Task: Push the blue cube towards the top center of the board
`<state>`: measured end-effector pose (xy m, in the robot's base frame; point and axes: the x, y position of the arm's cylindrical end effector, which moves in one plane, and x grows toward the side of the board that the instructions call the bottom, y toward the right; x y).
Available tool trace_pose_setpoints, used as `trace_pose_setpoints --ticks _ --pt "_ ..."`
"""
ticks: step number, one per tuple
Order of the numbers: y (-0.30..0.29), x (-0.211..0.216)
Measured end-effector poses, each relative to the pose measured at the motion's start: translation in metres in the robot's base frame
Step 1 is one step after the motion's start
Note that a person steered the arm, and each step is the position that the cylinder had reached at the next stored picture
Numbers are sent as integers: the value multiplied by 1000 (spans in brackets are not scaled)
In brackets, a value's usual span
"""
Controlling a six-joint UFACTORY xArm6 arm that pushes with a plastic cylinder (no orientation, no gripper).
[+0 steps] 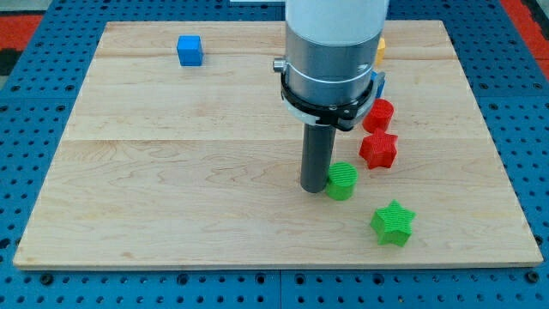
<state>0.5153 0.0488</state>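
The blue cube (190, 50) sits near the view's top left of the wooden board (171, 172). My tip (314, 188) rests on the board right of centre, far below and to the right of the blue cube. It stands just left of a green cylinder (342, 180), touching it or nearly so.
A red cylinder (380, 113) and a red star (378, 148) lie right of the rod. A green star (393, 222) lies at the lower right. A yellow block (381, 47) and a blue block (380, 83) peek out behind the arm. Blue pegboard surrounds the board.
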Motion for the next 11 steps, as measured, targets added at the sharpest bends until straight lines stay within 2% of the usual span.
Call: trace_pose_setpoints --ticks 2,4,5,6,7,8,9,11 --pt "38 0" --pt "23 1" --pt "-77 -18" --pt "-122 -82" --pt "-143 -152" --pt "-161 -204" --pt "-216 -216" --pt "-185 -254"
